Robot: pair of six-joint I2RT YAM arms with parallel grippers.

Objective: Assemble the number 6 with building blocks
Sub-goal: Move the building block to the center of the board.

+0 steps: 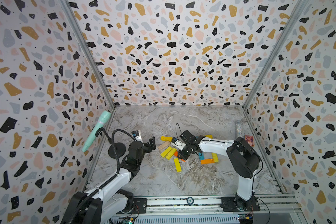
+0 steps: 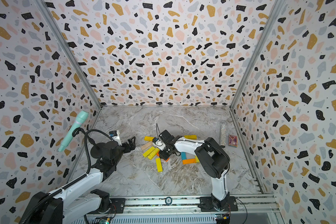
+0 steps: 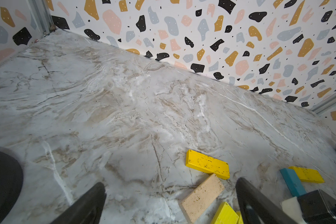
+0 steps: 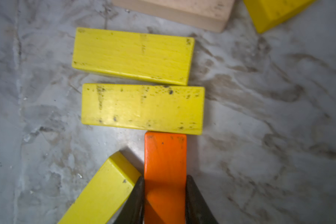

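Orange block (image 4: 165, 155) first: the right gripper (image 4: 165, 178) has pinched it, one finger (image 4: 138, 194) on each long side; it lies flat near the middle of the desk (image 1: 163, 180), its end just beside a yellow pair (image 1: 168, 152) lying side by side; I think it is not lifted yet.

The left gripper (image 3: 171, 184) hangs wide open with nothing in it, by the beige block (image 3: 202, 195), on the side of the pile toward the left edge.

The 6 looks mostly built; between the middle and the right edge three blocks make a box with one side missing: a teal block (image 1: 200, 156), a low orange block (image 1: 207, 161) and a short yellow block (image 1: 215, 157); the right arm (image 1: 213, 144) hides part of it, but a teal back and a yellow top bar are laid too; the box may be the round bottom of the 6. Left to do, I think: close the box. Loose blocks wait near the middle: the pair, the beige one, a far yellow block (image 1: 166, 138) toward the back edge, a long yellow block (image 1: 177, 164) toward the front edge.
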